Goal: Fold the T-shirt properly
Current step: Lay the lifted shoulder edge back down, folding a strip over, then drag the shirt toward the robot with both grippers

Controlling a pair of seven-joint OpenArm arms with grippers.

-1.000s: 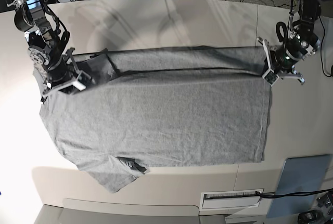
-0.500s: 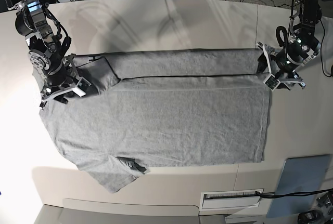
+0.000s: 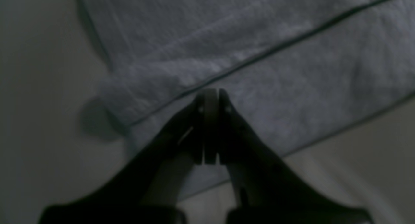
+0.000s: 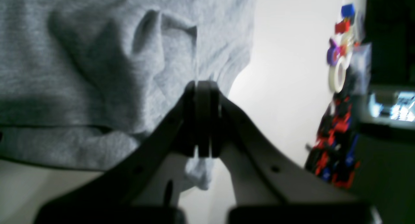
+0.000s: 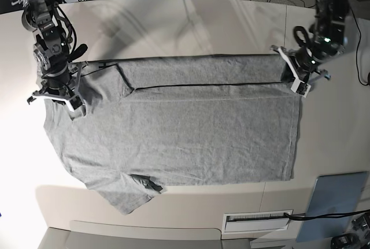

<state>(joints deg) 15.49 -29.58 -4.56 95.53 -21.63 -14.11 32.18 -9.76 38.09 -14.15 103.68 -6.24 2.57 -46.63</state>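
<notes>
Spread flat across the middle of the table (image 5: 173,23): the T-shirt (image 5: 179,133), its far long edge folded over into a band. At the T-shirt's hem corner, left tool (image 5: 297,79) low over the folded band, jaws pressed together, nothing visibly pinched. At the T-shirt's sleeve end, right tool (image 5: 56,96) likewise closed narrow, cloth just beyond the tips, any pinch impossible to confirm.

The base view is evenly lit from above, with glare whitening the worktop (image 5: 23,145) at its left edge and soft arm shadows near the far edge; its corners bow outward. The left wrist view is dim and blurred. The right wrist view is brighter but soft, its right edge smeared.
</notes>
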